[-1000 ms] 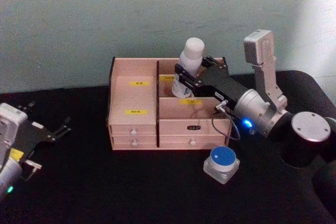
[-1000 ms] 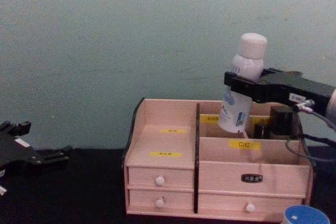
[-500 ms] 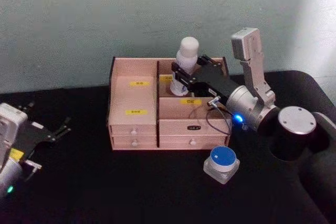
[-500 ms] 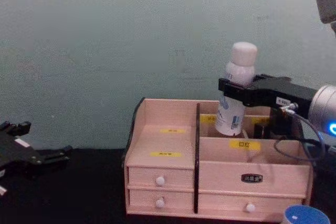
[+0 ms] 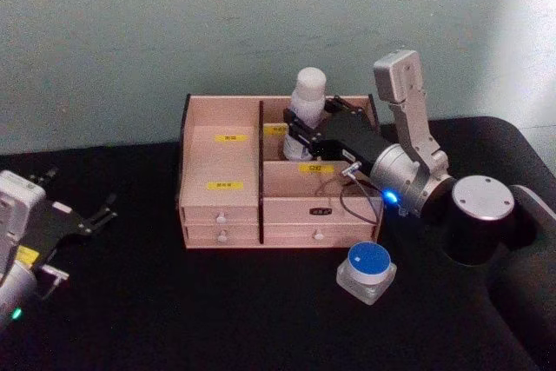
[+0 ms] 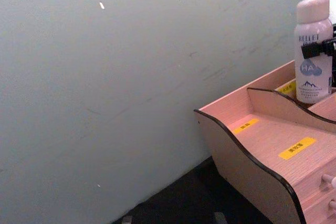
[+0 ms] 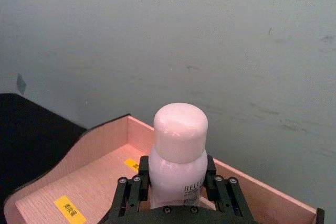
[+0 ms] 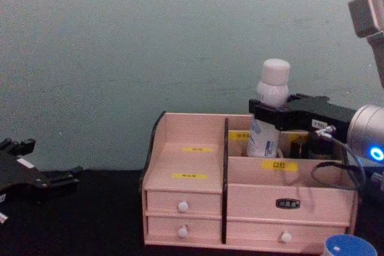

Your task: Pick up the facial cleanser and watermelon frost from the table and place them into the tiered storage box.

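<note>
The right claw (image 8: pixel 268 110), clenched on the cleanser (image 8: pixel 275 76) in the box's (image 8: pixel 192 166) rear right-hand compartment, could tip it by releasing early; the left claw (image 5: pixel 82 225) idles open.

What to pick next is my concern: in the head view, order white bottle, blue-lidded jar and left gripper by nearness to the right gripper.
1. White bottle, held in the right gripper.
2. Blue-lidded jar, on the table, front right.
3. Left gripper, far left.

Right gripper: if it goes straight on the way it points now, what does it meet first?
Past the white bottle in its jaws, the right gripper aims over the tiered storage box, so probably the wall behind; height over the box's divider is unclear.
</note>
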